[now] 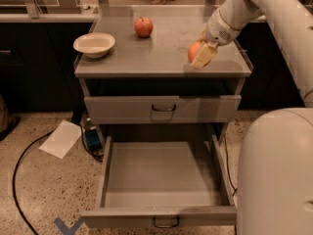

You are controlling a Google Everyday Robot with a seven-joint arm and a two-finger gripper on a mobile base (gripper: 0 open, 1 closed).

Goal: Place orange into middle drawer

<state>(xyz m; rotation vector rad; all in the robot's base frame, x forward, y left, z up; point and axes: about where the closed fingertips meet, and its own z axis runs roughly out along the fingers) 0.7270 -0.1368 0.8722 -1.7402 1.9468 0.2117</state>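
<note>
The orange (193, 50) is seemingly clasped by the gripper (202, 56) near the worktop's (146, 58) front edge, ready for the middle drawer (161, 173) standing open below.

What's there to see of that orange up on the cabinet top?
The orange is round, evenly orange and smooth-skinned, no stem showing. It is at the front right of the grey cabinet top. The gripper is right against it, its pale end covering the fruit's right side, so only the left part shows.
</note>
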